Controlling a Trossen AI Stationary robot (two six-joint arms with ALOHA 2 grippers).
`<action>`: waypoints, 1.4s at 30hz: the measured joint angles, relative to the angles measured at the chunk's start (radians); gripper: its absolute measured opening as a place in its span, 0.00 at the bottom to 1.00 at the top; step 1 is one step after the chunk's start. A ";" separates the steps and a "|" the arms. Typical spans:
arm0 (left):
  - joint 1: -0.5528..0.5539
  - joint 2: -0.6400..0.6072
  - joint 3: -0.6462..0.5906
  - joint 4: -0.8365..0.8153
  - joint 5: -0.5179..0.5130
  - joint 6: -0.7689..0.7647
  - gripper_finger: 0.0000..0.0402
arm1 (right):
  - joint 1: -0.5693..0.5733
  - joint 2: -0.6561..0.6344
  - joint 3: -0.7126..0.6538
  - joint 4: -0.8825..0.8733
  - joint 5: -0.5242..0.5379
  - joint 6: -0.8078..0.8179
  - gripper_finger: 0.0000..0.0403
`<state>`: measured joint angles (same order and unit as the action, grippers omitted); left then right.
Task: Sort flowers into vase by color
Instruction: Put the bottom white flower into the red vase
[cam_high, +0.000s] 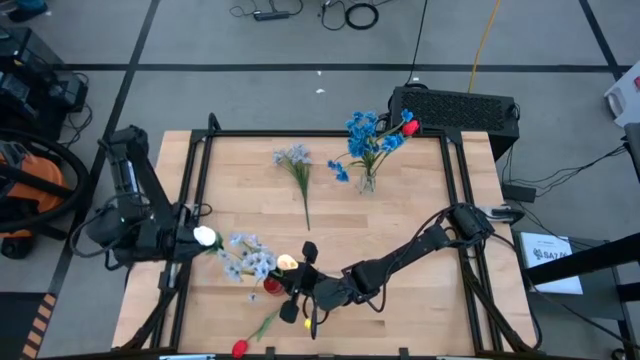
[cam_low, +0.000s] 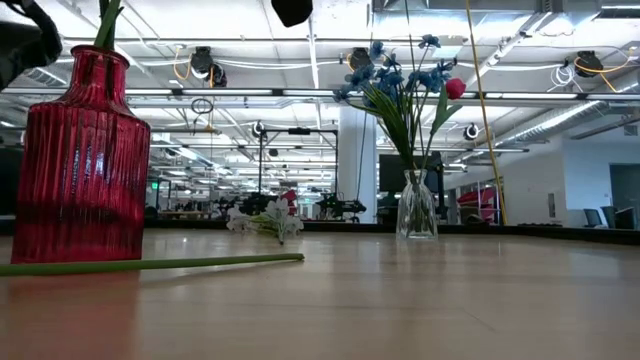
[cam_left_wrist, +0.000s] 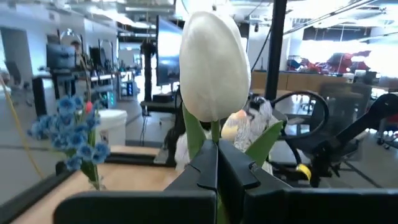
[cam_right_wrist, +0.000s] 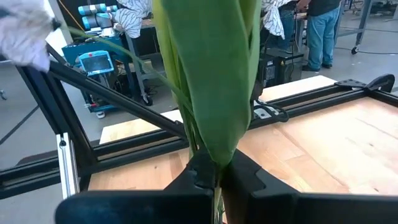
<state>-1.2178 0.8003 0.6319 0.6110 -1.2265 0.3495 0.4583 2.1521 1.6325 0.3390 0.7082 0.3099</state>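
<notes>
My left gripper (cam_high: 192, 238) (cam_left_wrist: 217, 168) hovers over the table's left part, shut on a white tulip bud (cam_high: 205, 237). My right gripper (cam_high: 292, 285) (cam_right_wrist: 214, 171) is at the near middle beside the red vase (cam_high: 272, 287) (cam_low: 85, 160), shut on a leafy green stem (cam_right_wrist: 211, 81). Pale blue-white clusters (cam_high: 248, 256) and a yellowish bloom (cam_high: 287, 262) stand over that vase. A clear vase (cam_high: 368, 181) (cam_low: 416, 205) holds bright blue flowers (cam_high: 365, 135) and a red bud (cam_high: 408, 127). A pale blue flower (cam_high: 295, 160) and a red bud (cam_high: 238, 347) lie flat on the table. My left gripper pinches the white tulip's stem just under the bud (cam_left_wrist: 215, 132) between its two fingers. The bud stands past the fingertips, lifted clear of the table. My right gripper pinches the green stem and its leaves (cam_right_wrist: 214, 158) between its two fingers, and they rise upright past the fingertips. Its flower head lies outside the wrist view.
A loose green stem (cam_low: 150, 264) lies on the wood near the red vase. A black frame (cam_high: 200, 180) rims the table. A black box (cam_high: 455, 105) sits beyond the far right corner. Bare wood (cam_high: 420, 200) lies between the clear vase and the right arm.
</notes>
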 joint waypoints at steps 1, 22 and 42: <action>0.005 0.011 0.000 0.036 0.013 0.029 0.00 | 0.000 0.000 0.000 0.000 0.000 0.000 0.00; 0.149 0.047 -0.250 0.635 0.341 0.158 0.00 | -0.001 0.000 -0.001 0.092 0.007 -0.015 0.00; 0.149 0.042 -0.196 0.484 0.281 0.189 0.00 | -0.008 0.000 -0.001 0.070 -0.007 -0.030 0.00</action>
<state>-1.0691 0.8427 0.4360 1.0948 -0.9451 0.5389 0.4508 2.1521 1.6318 0.4088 0.7013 0.2796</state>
